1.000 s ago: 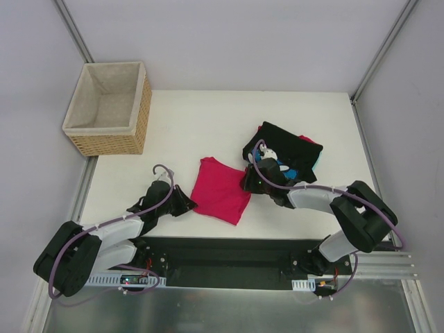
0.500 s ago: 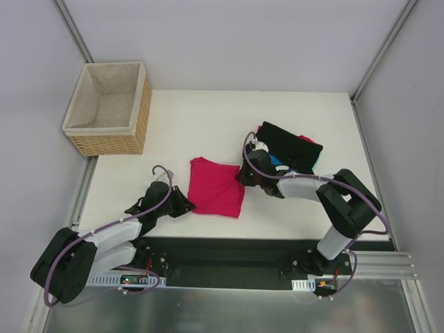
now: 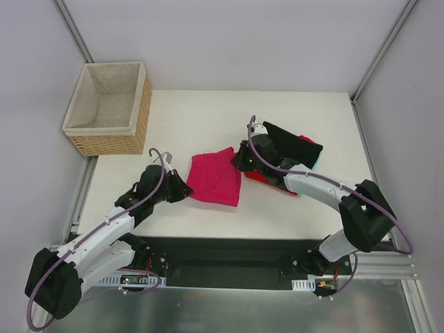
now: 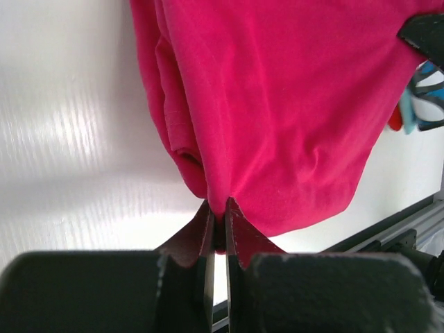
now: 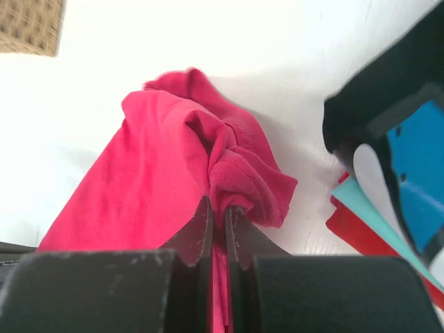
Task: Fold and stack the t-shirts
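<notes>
Now my left gripper (image 4: 218,210) and right gripper (image 5: 216,208) pinch opposite edges of the magenta-pink t-shirt (image 3: 215,179) mid-frame, likely to lift it onto the folded stack (image 3: 297,147) rightward.

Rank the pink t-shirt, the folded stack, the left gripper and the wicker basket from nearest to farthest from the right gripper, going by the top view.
1. pink t-shirt: its right corner is clamped in the right gripper.
2. folded stack: just to the gripper's right.
3. left gripper: across the shirt, pinching its left edge.
4. wicker basket: far-left corner, well away.
</notes>
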Controlling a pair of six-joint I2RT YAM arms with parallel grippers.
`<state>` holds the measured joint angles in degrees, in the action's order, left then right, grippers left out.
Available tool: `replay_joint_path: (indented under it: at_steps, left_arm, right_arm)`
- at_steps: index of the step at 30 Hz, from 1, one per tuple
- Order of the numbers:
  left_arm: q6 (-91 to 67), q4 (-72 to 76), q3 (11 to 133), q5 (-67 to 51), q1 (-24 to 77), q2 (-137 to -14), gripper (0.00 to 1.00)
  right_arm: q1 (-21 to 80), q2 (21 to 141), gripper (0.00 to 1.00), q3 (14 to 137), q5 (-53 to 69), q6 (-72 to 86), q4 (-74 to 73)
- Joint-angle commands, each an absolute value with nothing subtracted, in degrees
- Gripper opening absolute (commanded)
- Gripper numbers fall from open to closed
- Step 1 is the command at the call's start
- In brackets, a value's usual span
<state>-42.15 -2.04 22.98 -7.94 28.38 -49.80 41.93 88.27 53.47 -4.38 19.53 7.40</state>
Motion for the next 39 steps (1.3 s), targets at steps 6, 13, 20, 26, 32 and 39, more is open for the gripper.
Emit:
replay_joint_path:
  at_steps: [6,13,20,26,32,39]
  left_arm:
    - [-36.3,-9.05,37.42,-5.89,27.86,-50.8,0.0]
    - [-34.63,-8.7,46.57,-7.12,27.77,-58.35,0.0]
    - [-33.48,-6.33,55.88,-8.35,27.77,-68.97,0.0]
    - [-34.1,-2.99,63.87,-10.72,27.77,-77.6,0.0]
    - [-32.79,-1.76,74.78,-13.27,27.77,-87.0,0.0]
    - [-33.22,-0.44,84.54,-18.28,27.95,-96.41,0.0]
  right_arm:
    - [40.44,78.4,0.0,61.51,-9.67,13.63,0.97]
    - [35.51,74.89,0.0,65.56,-10.55,11.6,-3.77]
    - [28.23,73.39,0.0,69.34,-8.96,10.81,-6.85]
    - [22.43,73.56,0.0,73.46,-7.12,10.2,-7.55]
    - [17.5,76.46,0.0,78.12,-4.84,10.02,-8.52]
    - [11.96,79.36,0.0,80.33,-2.99,10.2,-9.23]
